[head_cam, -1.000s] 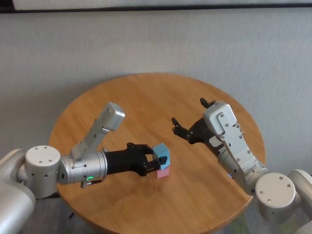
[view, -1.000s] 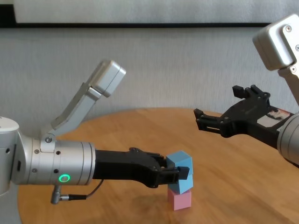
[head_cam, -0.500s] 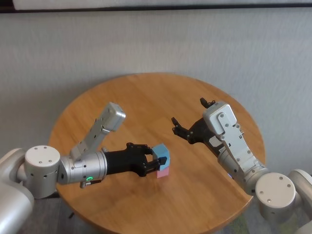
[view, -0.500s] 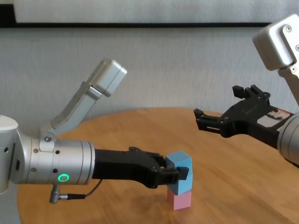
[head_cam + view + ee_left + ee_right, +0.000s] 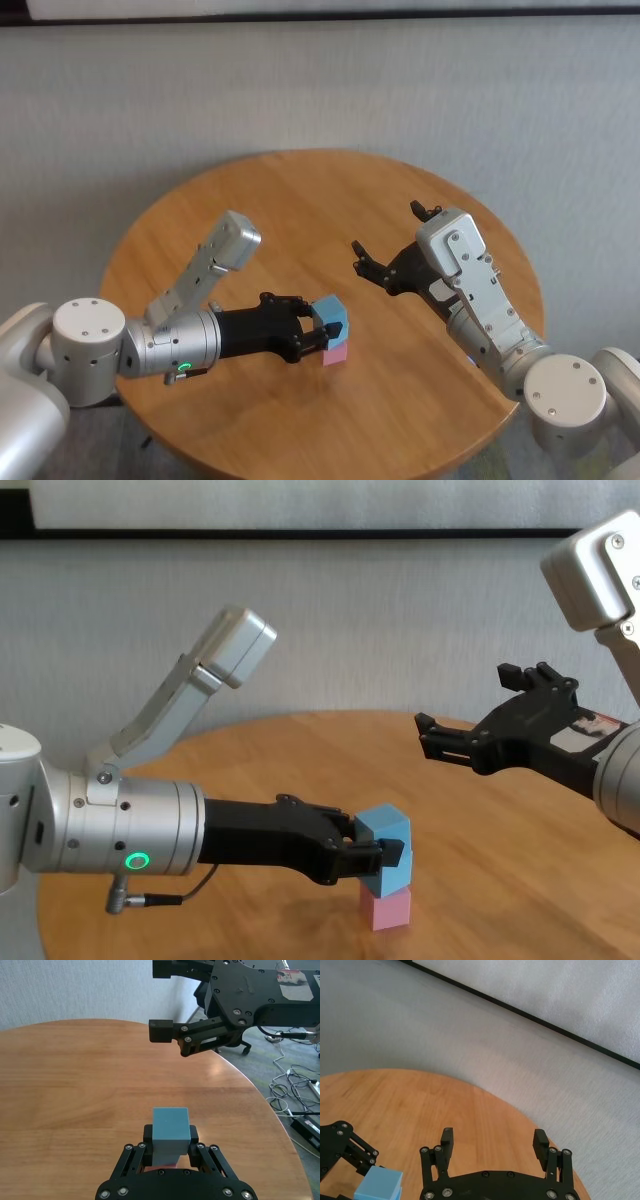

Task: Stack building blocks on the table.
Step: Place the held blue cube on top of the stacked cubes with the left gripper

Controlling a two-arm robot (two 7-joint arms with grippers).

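Blue block (image 5: 385, 846) clamped in left gripper (image 5: 375, 852) jaws.

Silver cylindrical arms with a green indicator ring, thin black cable and black screw-studded jaws.

My left pincer (image 5: 385, 852) reaches forward low, forearm near level, fingers clamped tight. My right pincer (image 5: 468, 712) hangs higher off to the right, fingers spread wide, gripping nothing.

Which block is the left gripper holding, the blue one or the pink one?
The blue block. The left gripper is shut on it, above the pink block, which sits on the table.
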